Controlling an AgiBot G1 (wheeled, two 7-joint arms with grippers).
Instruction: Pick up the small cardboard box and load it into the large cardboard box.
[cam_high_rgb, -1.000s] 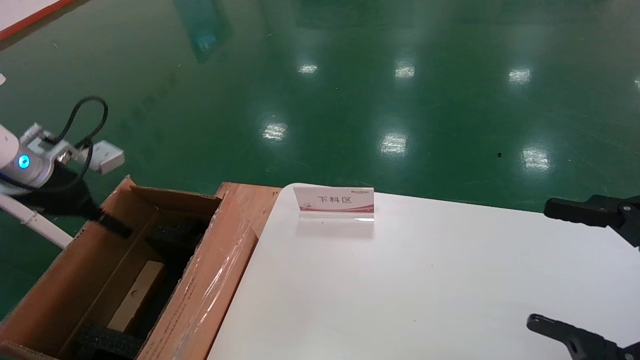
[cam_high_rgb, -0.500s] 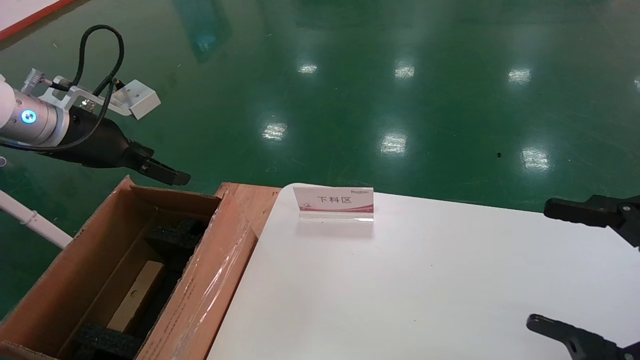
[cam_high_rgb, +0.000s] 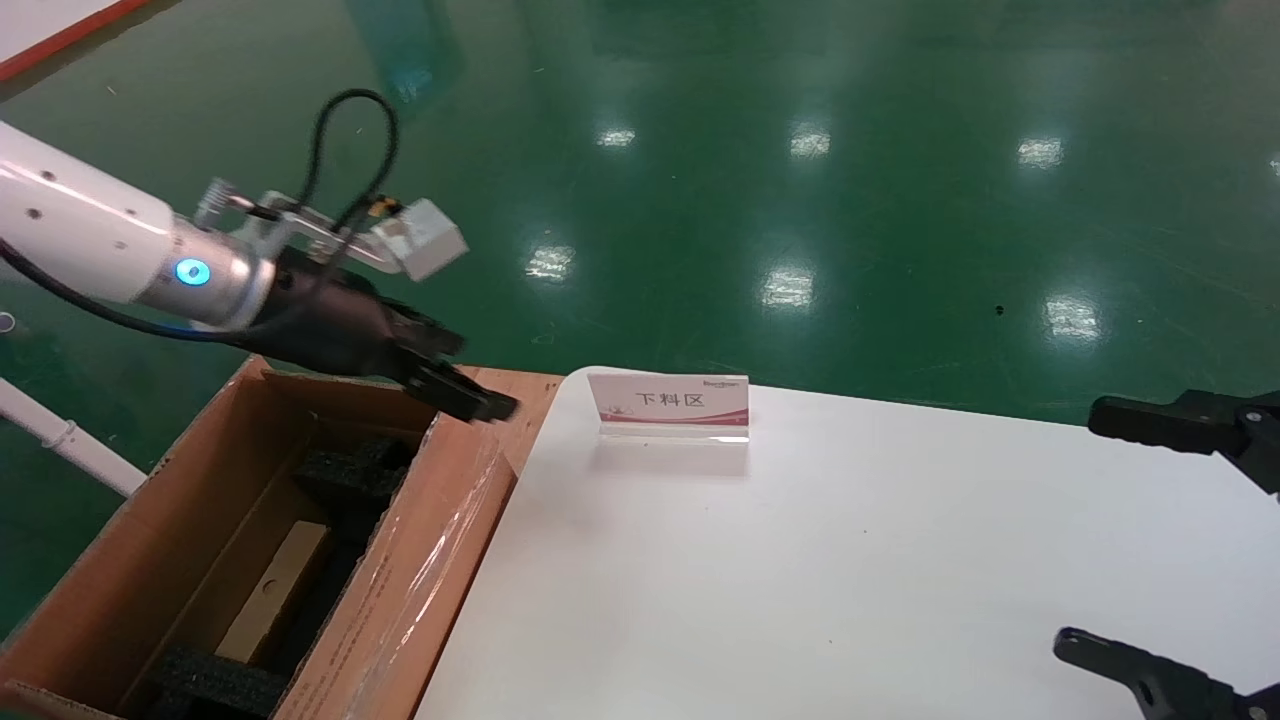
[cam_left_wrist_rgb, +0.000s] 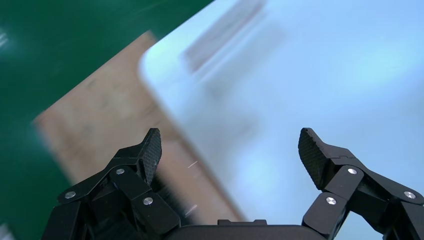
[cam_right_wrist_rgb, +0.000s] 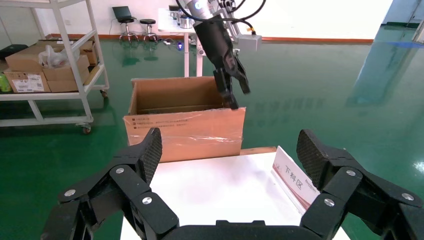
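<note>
Bright, even overhead lighting. Ceiling lamps glare in rows on the glossy green floor; tape on the large cardboard box shines. The sign casts a soft shadow on the white surface. Left wrist view is motion-blurred.

Brown large cardboard box, black foam blocks, white table, green floor.

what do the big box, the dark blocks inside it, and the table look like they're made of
The big box: brown corrugated cardboard, matte, with glossy clear tape glinting along one flap. The dark blocks: probably black foam, going by their rough, porous look. The table: smooth white top with a soft sheen, perhaps laminate or plastic; I can't tell which.
</note>
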